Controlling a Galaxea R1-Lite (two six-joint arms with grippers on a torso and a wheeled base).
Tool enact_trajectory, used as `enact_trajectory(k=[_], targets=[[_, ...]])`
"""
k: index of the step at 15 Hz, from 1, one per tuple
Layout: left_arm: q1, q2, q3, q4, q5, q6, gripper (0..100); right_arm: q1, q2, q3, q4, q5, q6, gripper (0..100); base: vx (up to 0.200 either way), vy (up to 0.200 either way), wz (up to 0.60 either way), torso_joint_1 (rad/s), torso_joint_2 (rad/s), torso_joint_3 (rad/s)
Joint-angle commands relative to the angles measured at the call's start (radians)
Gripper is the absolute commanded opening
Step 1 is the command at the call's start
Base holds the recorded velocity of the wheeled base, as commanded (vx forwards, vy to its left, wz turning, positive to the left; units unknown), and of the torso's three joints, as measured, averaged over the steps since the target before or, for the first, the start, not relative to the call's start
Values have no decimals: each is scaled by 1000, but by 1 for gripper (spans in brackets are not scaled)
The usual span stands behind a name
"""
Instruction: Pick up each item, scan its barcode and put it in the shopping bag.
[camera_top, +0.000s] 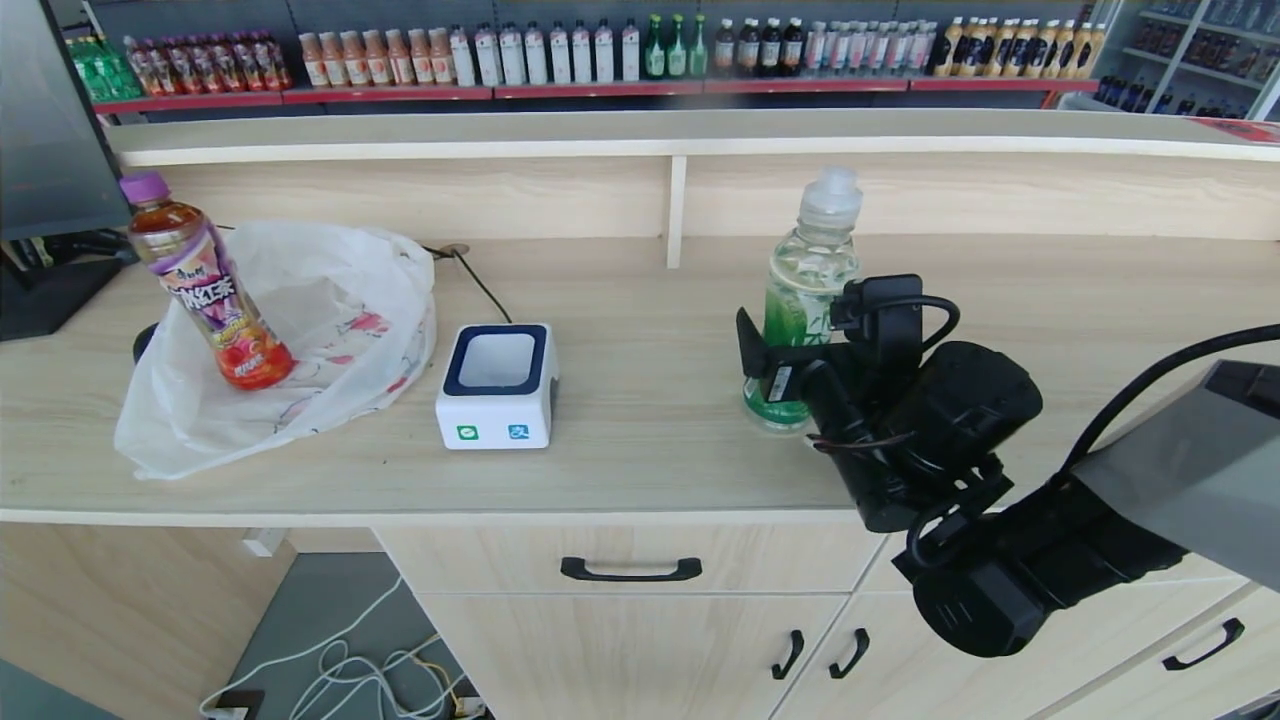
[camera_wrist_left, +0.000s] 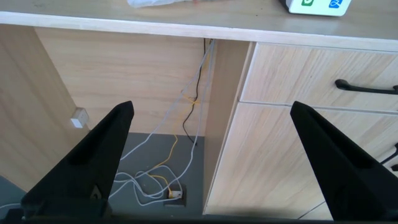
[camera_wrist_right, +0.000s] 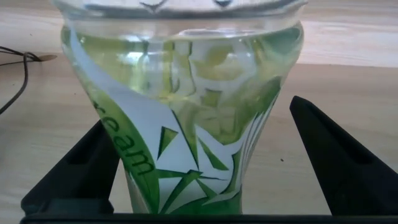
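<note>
A clear bottle with a green label (camera_top: 810, 270) stands upright on the right half of the wooden counter (camera_top: 640, 300). My right gripper (camera_top: 790, 348) is open around its lower part. In the right wrist view the bottle (camera_wrist_right: 186, 124) sits between the two black fingers (camera_wrist_right: 74, 174), close to the left one, with a gap on the right. A tea bottle with a purple cap (camera_top: 205, 290) stands tilted in the white shopping bag (camera_top: 330, 330) at the left. The white and blue scanner (camera_top: 497, 385) sits in the middle. My left gripper (camera_wrist_left: 211, 155) hangs open and empty above the counter edge, facing the cabinet front.
A dark monitor (camera_top: 50, 120) stands at the far left. A black cable (camera_top: 480, 280) runs from the scanner toward the raised back ledge (camera_top: 670, 150). Drawers with black handles (camera_top: 630, 570) lie under the counter, and loose cables (camera_wrist_left: 168, 180) lie on the floor.
</note>
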Motion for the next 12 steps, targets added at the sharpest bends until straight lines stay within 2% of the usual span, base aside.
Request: enact_trajectory(k=[1,9,10,12], targets=[[0,0,0,0,0,0,100,-1,6,-3,-1,0,-1,100,0,0,0,0,0,0],[0,0,0,0,0,0,100,-4,7,-55,9,0,-1,100,0,0,0,0,0,0],[0,0,0,0,0,0,100,-4,7,-55,9,0,-1,0,0,0,0,0,0,0],[0,0,0,0,0,0,100,-2,7,-58,9,0,-1,0,0,0,0,0,0,0]])
